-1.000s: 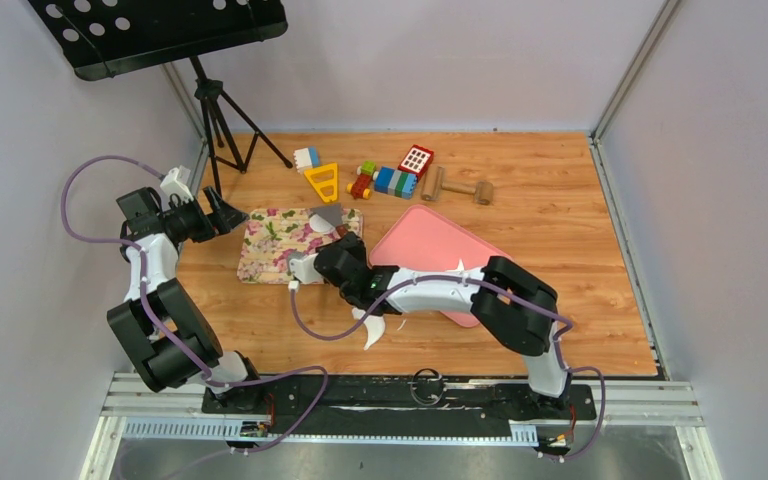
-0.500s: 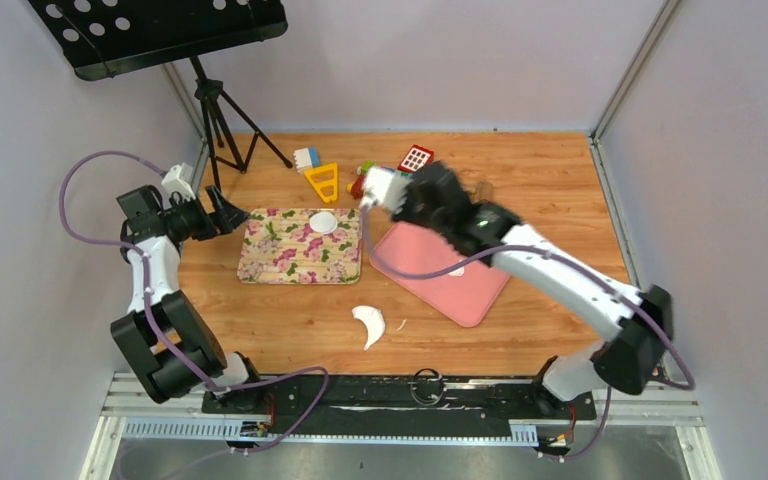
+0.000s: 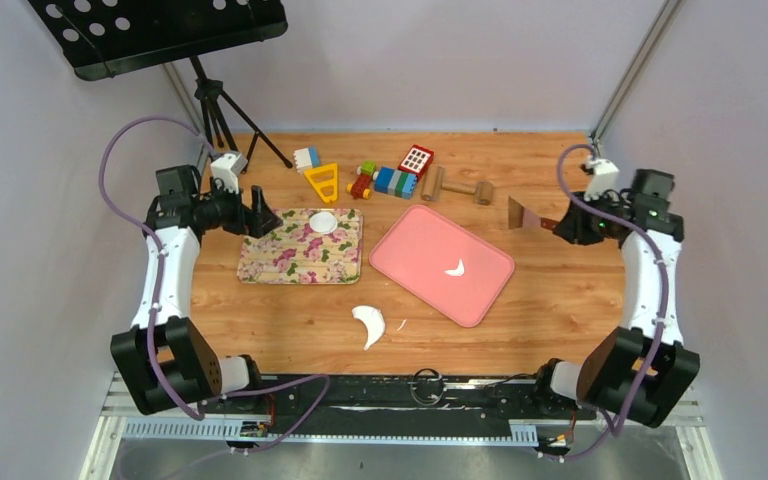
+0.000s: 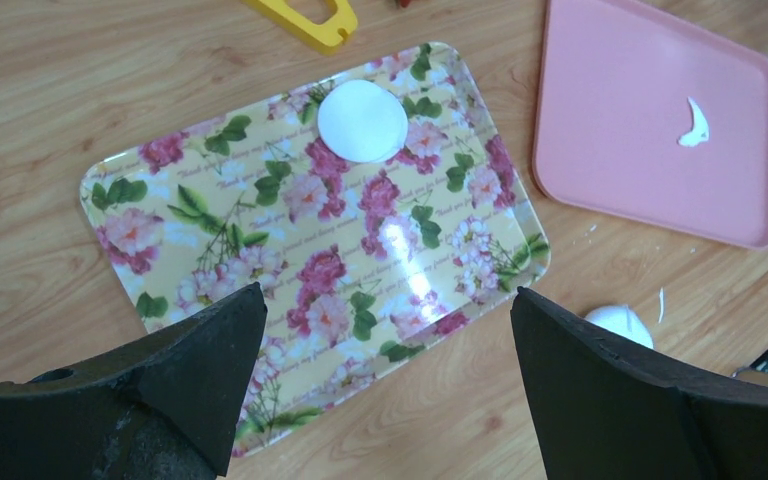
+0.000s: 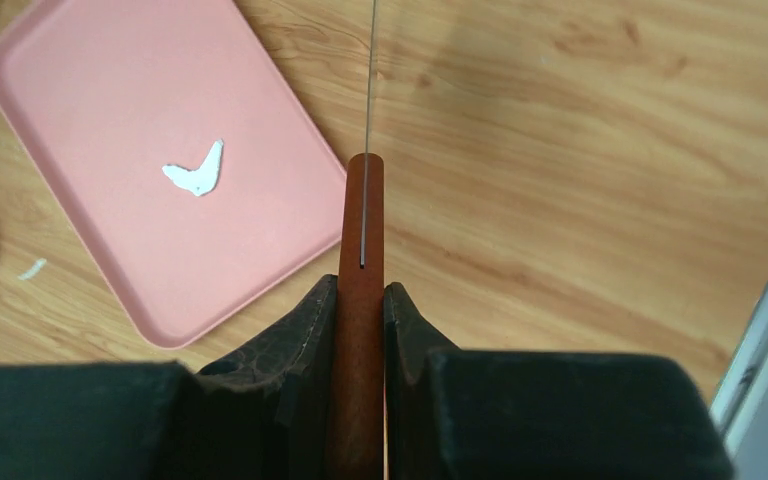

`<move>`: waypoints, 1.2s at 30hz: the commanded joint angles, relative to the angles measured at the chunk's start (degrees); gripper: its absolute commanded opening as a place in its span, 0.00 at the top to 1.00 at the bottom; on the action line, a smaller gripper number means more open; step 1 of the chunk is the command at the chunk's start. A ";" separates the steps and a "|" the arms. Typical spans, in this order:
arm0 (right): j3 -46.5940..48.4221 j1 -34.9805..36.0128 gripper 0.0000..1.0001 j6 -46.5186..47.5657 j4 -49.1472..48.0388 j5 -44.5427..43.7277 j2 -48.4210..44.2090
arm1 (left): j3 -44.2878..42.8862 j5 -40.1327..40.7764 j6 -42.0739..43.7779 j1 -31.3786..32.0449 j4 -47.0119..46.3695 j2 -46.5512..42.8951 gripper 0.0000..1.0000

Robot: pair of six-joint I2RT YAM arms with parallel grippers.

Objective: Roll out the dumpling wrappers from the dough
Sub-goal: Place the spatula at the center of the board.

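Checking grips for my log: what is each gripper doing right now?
Left gripper: open, holding nothing.
Right gripper: closed on the scraper by its wooden handle.

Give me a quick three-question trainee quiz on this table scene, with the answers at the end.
1. True or false: the round wrapper lies on the floral tray.
2. Which pincer holds the wooden-handled scraper: A left, B right?
3. Fill in: the crescent dough scrap lies on the bare wooden ____.
Key: 1 true; 2 B, the right pincer is shut on its handle; 3 table.
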State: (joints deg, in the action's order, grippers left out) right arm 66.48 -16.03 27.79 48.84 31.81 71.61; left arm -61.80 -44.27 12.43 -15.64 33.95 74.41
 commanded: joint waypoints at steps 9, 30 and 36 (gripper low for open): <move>3.31 -17.76 1.00 -7.61 8.06 25.50 20.88 | 2.47 0.84 5.97 1.66 3.15 -9.62 0.00; 2.80 -21.06 0.29 -13.34 3.28 10.51 28.07 | 3.51 0.60 5.84 2.75 2.14 -8.60 0.00; 2.48 -20.93 0.01 -13.73 -0.22 -2.33 17.41 | 3.01 0.39 6.98 2.88 3.06 -8.96 0.00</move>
State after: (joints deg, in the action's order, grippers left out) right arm 68.25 -37.15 14.57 53.01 38.44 97.69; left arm -58.61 -43.35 17.10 -13.13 37.47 65.87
